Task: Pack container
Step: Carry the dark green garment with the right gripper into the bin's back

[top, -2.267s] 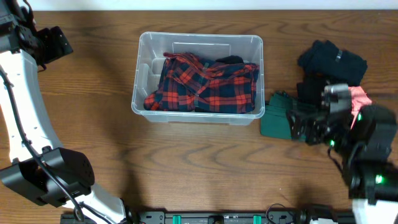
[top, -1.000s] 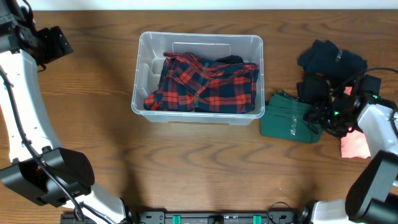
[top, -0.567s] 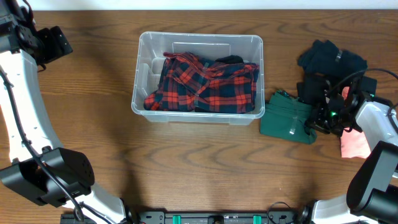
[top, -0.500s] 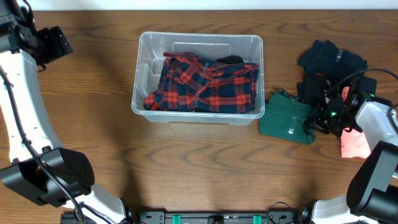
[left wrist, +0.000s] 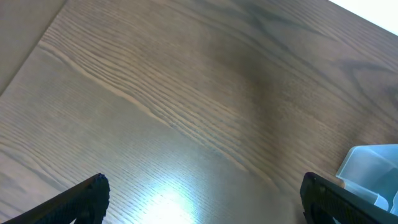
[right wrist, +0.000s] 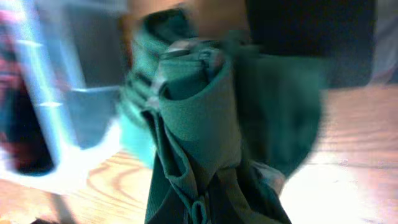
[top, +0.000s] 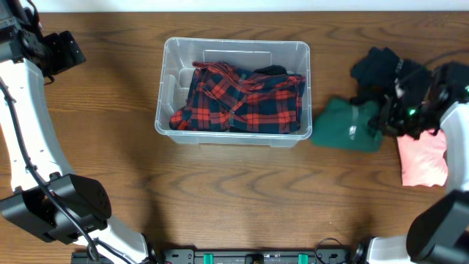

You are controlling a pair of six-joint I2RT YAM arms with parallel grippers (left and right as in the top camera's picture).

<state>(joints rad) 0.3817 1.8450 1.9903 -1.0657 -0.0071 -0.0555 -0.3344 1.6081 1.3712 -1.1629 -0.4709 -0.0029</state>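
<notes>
Lifting underway: R pincer (top: pixel 399 111) clamped on green garment (top: pixel 346 125). Garment was flat on desk (top: pixel 220 191) right of container (top: pixel 163 88), now bunched, raised beside container's right wall. Plaid shirt (top: pixel 245 99) already inside. L pincer (left wrist: pixel 203 182) wide, idle, far left of container.

Glossy clear plastic container (top: pixel 167 88); matt cloth plaid shirt (top: pixel 242 99), green garment (top: pixel 343 126); grained wood table (top: pixel 220 191)

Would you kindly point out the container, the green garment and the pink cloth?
container (top: pixel 234 42): overhead view, on its far rim.
green garment (top: pixel 343 125): overhead view, on its middle.
pink cloth (top: pixel 423 158): overhead view, on its middle.
</notes>
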